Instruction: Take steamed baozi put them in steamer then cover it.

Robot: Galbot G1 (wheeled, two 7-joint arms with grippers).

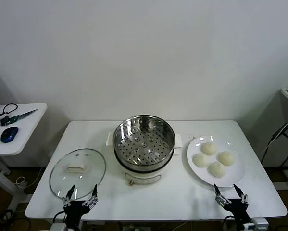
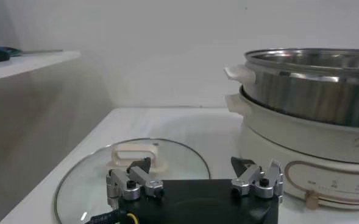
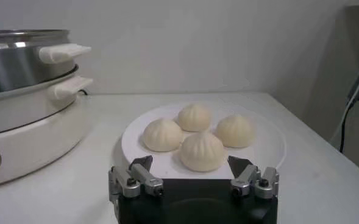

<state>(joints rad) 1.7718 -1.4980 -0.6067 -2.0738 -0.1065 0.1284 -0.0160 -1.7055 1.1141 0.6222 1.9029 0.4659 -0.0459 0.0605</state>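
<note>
Four baozi (image 1: 213, 158) sit on one plate (image 1: 231, 179) just beyond my spread right pincer (image 1: 231, 195); one cover (image 1: 77, 172) lies beyond my spread left pincer (image 1: 80, 194).

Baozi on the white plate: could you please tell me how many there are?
4, all on the plate, right of the steamer: one at the back, one on the left, one on the right, one nearest the robot. None look hidden.

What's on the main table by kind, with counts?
baozi: 4
plate: 1
steamer: 1
glass lid: 1
Total: 7
</note>
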